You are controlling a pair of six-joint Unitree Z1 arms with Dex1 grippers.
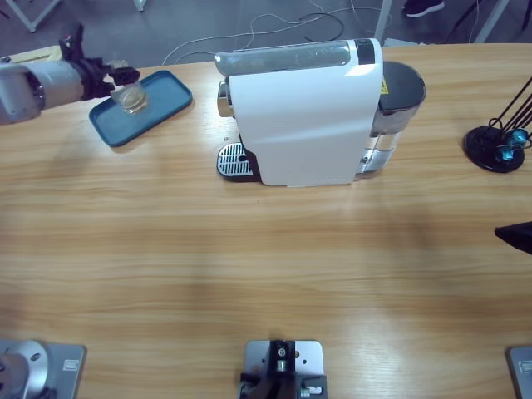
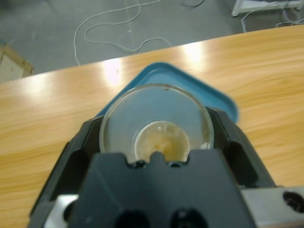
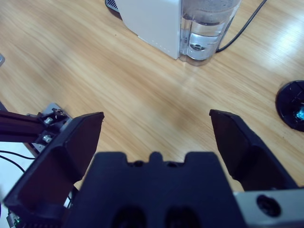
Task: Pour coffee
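A clear glass cup (image 2: 156, 107) with a brownish trace at its bottom stands over the blue tray (image 2: 216, 95). My left gripper (image 2: 156, 121) is shut on it, one black jaw against each side. In the high view this is at the far left of the table: left gripper (image 1: 123, 81), cup (image 1: 131, 100), tray (image 1: 162, 104). The white coffee machine (image 1: 307, 116) stands at the table's middle back, its metal drip grate (image 1: 234, 160) facing left. My right gripper (image 3: 156, 115) hangs open over bare wood, nothing between its jaws, and only its dark tip (image 1: 517, 235) shows at the right edge.
A clear water tank (image 3: 209, 28) sits at the machine's rear, with a black cable running off it. A black round stand (image 1: 497, 148) with thin rods and a blue item stands at the far right. Cables lie on the floor beyond the table's back edge.
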